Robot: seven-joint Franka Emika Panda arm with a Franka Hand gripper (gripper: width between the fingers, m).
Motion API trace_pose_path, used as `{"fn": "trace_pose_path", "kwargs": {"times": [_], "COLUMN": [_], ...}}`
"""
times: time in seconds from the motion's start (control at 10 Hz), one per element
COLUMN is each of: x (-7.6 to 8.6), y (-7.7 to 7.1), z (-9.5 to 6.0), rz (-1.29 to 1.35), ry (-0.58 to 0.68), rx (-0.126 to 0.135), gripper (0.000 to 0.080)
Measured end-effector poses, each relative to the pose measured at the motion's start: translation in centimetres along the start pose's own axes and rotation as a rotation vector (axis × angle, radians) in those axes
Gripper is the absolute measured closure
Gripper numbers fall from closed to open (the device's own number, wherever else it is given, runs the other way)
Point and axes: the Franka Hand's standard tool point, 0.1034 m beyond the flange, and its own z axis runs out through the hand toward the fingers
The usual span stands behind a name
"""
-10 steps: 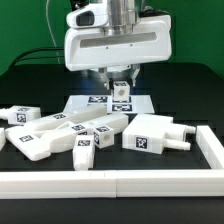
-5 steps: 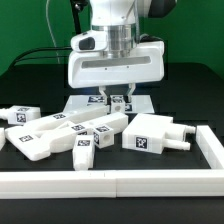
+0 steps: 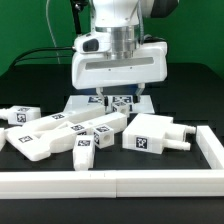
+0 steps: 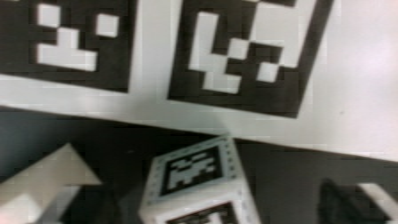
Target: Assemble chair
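Observation:
My gripper (image 3: 112, 98) hangs low over the marker board (image 3: 80, 103) at the back. A small white chair part (image 3: 121, 101) with square tags stands there. In the wrist view this part (image 4: 196, 175) sits between my two fingers (image 4: 54, 190), with dark gaps on both sides, so the gripper (image 4: 206, 200) is open around it. Several tagged chair legs and bars (image 3: 60, 132) lie piled at the front on the exterior view's left. The slotted seat block (image 3: 152, 136) lies on the exterior view's right.
A long plain white border rail (image 3: 110, 181) runs along the front and turns up the exterior view's right side (image 3: 213, 148). The marker board's large tags (image 4: 240, 50) fill the far part of the wrist view. The table is black.
The arm has come down, and the fingers now flank the small tagged part on the marker board. That part has been lowered and set down; the other parts have not moved.

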Motion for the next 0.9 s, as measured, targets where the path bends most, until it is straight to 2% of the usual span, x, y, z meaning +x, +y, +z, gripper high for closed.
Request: {"fn": "trace_pose_path", "kwargs": {"times": [0.1,0.2,0.5,0.6,0.7,0.9], "x": [0.2,1.1,7.2,8.2,7.8,8.0], "y": [-0.6,-1.3,-1.6,-1.5,-1.6,-1.5], "z": [-0.3,-1.4,-5.0,-5.3,-5.1,-5.0], "rz": [0.003,-0.017,-0.044,-0.047,-0.047,-0.064], "ry": [-0.007,-0.028,-0.07,-0.063,-0.07,-0.068], "rx": [0.004,0.017,0.063,0.065,0.066,0.064], "gripper": [0.0188,0.0157,0.0151,0.0151,0.0151,0.0151]}}
